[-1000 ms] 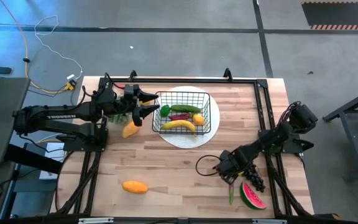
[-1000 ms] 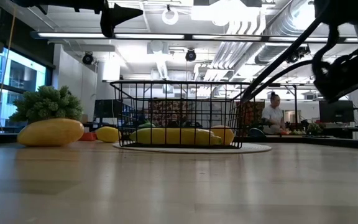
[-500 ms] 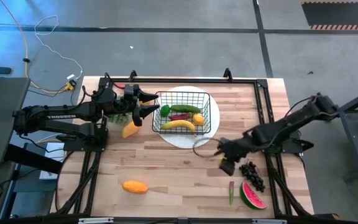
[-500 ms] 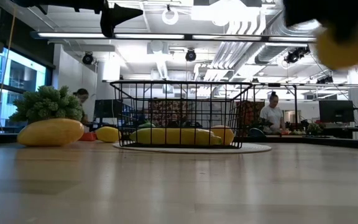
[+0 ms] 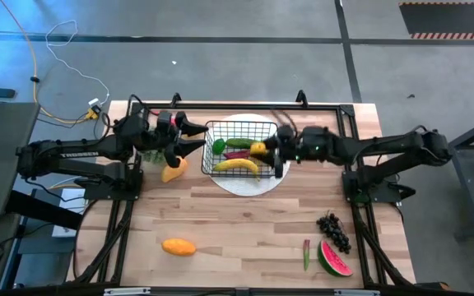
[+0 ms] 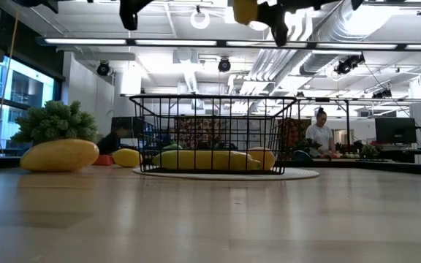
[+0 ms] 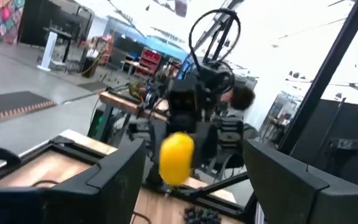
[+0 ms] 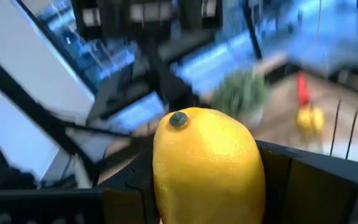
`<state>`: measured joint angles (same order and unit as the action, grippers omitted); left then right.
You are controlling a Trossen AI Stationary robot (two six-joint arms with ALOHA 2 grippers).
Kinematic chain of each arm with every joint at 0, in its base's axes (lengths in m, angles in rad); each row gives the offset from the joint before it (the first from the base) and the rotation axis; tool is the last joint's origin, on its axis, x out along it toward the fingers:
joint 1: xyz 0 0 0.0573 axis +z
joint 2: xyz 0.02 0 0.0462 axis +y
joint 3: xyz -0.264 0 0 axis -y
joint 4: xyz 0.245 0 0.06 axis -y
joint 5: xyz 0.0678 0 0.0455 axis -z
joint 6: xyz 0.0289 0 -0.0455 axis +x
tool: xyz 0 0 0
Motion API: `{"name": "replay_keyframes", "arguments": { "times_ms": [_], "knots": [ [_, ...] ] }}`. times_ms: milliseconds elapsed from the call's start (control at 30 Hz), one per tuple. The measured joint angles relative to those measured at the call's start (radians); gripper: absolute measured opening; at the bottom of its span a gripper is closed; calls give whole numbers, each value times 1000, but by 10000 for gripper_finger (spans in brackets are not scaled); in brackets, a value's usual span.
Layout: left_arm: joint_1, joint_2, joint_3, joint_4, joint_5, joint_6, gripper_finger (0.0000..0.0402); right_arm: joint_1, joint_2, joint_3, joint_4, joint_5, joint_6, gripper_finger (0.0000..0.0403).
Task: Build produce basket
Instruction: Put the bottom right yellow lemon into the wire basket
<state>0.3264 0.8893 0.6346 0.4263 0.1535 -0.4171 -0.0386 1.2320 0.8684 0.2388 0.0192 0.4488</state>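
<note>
Right gripper (image 5: 263,149) pinching a yellow toy lemon (image 5: 257,148) above the black wire-mesh basket (image 5: 241,150) on a round white plate (image 5: 249,182). Left gripper (image 5: 197,136) spread beside it. Pale wooden tabletop (image 5: 237,222); bright workshop behind.

A yellow lemon (image 5: 258,149) hangs over the black wire basket (image 5: 243,129) holding banana (image 5: 237,165) and cucumber (image 5: 239,143).
</note>
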Motion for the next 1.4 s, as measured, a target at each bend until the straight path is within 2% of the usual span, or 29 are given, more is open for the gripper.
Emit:
{"name": "replay_keyframes", "arguments": {
  "times_ms": [200, 400, 867, 933, 1067, 1233, 1400],
  "knots": [
    [-8, -42, 2, -20, 0, 68, 259, -55, 0, 0, 146, -47, -90, 154],
    [-34, -60, 2, -43, -8, 164, 259, -51, 0, 0, 146, -49, -90, 154],
    [-40, -60, 2, -56, -11, 145, 259, -51, 0, 8, 132, -31, -31, 154],
    [-40, -59, 2, -54, -11, 132, 259, -56, 15, 55, 68, -15, -24, 154],
    [-40, -59, 3, -20, -11, 132, 259, -80, 98, 237, -183, -12, -79, 154],
    [-40, -59, 3, -8, -11, 131, 259, -128, 290, 494, -492, -11, -139, 154],
    [-40, -59, 3, -8, -11, 126, 259, -159, 506, 653, -619, -12, -148, 156]
  ]
}}
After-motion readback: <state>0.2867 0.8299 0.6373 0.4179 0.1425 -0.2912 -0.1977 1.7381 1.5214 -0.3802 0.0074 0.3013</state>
